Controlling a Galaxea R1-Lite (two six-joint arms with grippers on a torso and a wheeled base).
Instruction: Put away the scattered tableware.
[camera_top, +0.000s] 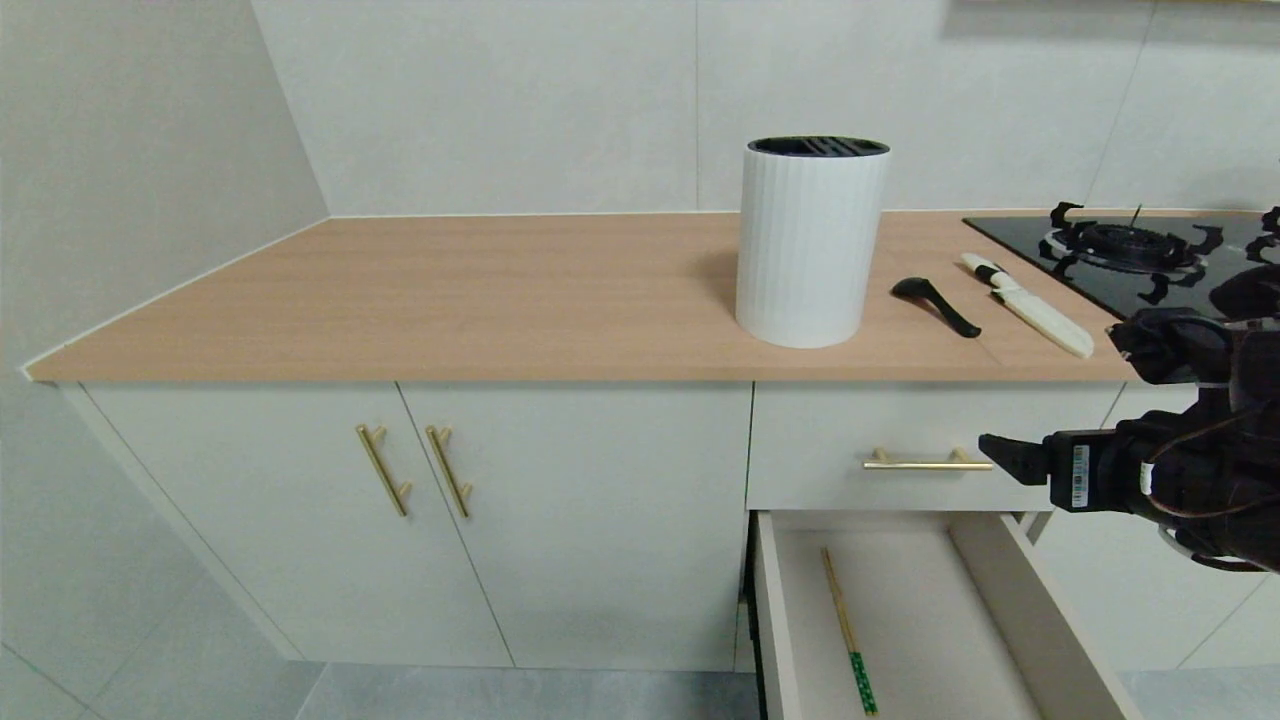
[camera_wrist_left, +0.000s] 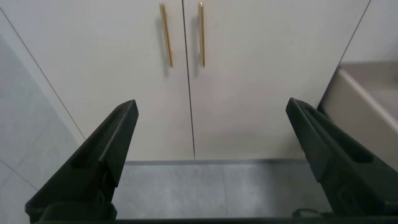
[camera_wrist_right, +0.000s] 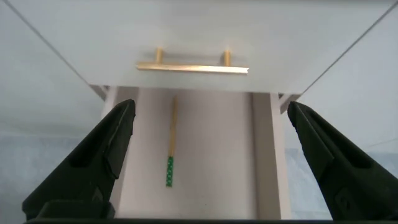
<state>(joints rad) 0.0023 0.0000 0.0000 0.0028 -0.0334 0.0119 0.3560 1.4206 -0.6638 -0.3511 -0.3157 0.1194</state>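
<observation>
I see pale grey tiled walls (camera_top: 480, 100) behind a light wooden countertop (camera_top: 450, 290), with a black glass gas hob (camera_top: 1120, 250) at its right end. Below are white cabinet doors (camera_top: 590, 520) with slim brass bar handles (camera_top: 383, 470), then grey tiled floor (camera_top: 520, 695).

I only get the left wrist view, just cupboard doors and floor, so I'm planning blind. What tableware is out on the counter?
Observer: A black spoon and a white knife lie on the worktop, between the white ribbed holder and the hob.
Operator: Anything in the drawer yet?
Observer: The pulled-out lower drawer holds a green-ended chopstick, maybe a pair.
Operator: Where's the right tool?
Observer: The right tool hangs open before the gold handle of the shut upper drawer, above the open one.
</observation>
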